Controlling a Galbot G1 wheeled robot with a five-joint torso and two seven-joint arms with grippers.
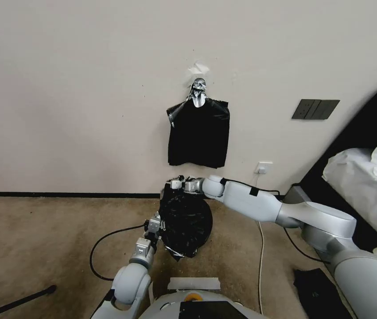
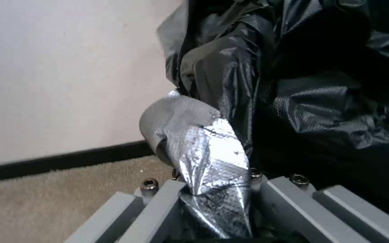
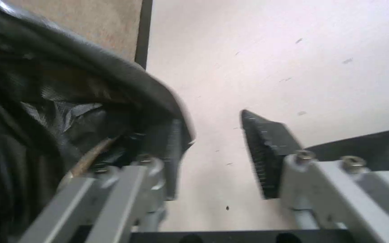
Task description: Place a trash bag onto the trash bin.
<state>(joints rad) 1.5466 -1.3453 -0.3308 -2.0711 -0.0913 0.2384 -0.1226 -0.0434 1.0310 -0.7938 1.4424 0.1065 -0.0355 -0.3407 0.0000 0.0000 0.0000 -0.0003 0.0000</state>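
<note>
Two tools worked at opposite sides of the thin, glossy, crinkled black plastic trash bag (image 1: pixel 186 221), which stood as a rounded mass on the beige carpet floor (image 1: pixel 42 235) near the pale wall (image 1: pixel 86 88). The bag seemed to be draped over the trash bin, though no part of the bin's surface could be made out under the plastic. The left tool (image 1: pixel 156 225) sat against the bag's near left side; in the left wrist view its fingers pinched a silver-taped twist of the black film (image 2: pixel 320 101). The right tool (image 1: pixel 176 183) reached across to the bag's far upper edge, close to the wall. In the right wrist view it stood partly open, one finger (image 3: pixel 266 152) free in front of the wall and the other tucked under a fold of the bag (image 3: pixel 46 101). Above, a flat bundle of black bags (image 1: pixel 199 133) hung on the wall, bunched under crumpled silver tape (image 1: pixel 198 91). A black cable (image 1: pixel 104 239) curled over the carpet to the left of the bag.
</note>
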